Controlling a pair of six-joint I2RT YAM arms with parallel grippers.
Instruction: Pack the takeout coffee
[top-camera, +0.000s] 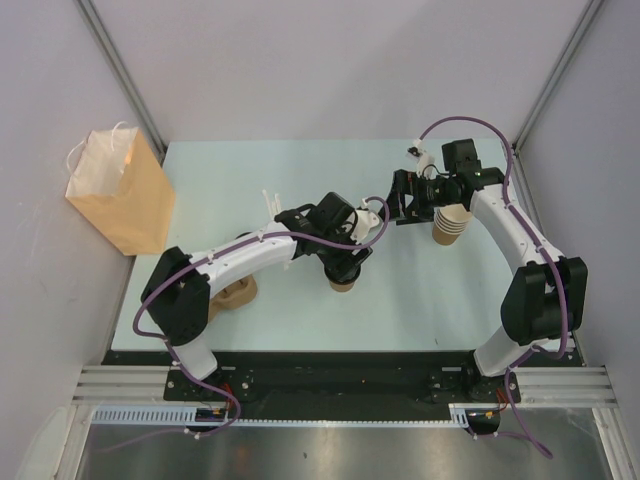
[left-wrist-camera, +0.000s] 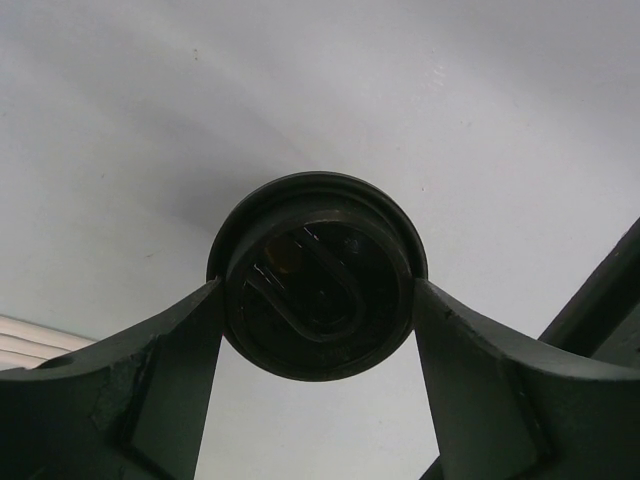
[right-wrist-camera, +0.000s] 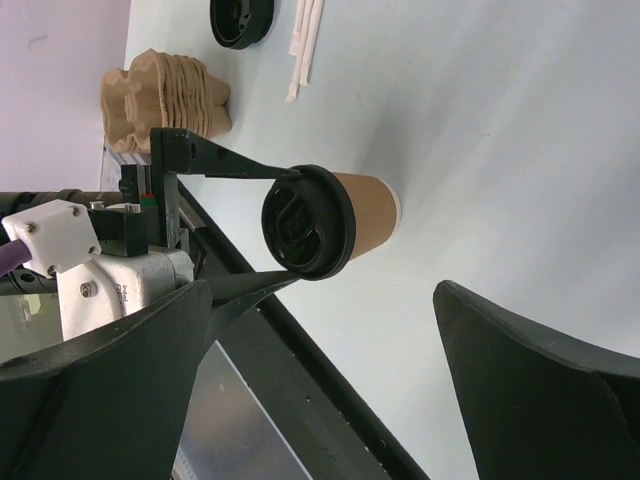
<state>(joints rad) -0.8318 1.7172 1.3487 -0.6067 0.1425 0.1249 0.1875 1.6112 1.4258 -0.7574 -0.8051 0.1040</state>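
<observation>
The takeout coffee (top-camera: 342, 285), a tan paper cup with a black lid (left-wrist-camera: 318, 275), stands on the pale table near the middle. My left gripper (top-camera: 347, 262) is over it. In the left wrist view my left gripper (left-wrist-camera: 318, 292) has both fingers (left-wrist-camera: 170, 370) pressed on the lid's rim. The right wrist view shows the cup (right-wrist-camera: 362, 208) upright on the table with those fingers at its lid. My right gripper (top-camera: 402, 208) is open and empty, up off the table at the back right. It also shows open in its own view (right-wrist-camera: 320, 300).
A brown paper bag (top-camera: 120, 195) stands at the far left edge. Pulp carrier trays (top-camera: 238, 292) sit under the left arm. A stack of lidless cups (top-camera: 450, 228) stands by the right wrist. White sticks (right-wrist-camera: 305, 40) and a loose black lid (right-wrist-camera: 240, 22) lie on the table.
</observation>
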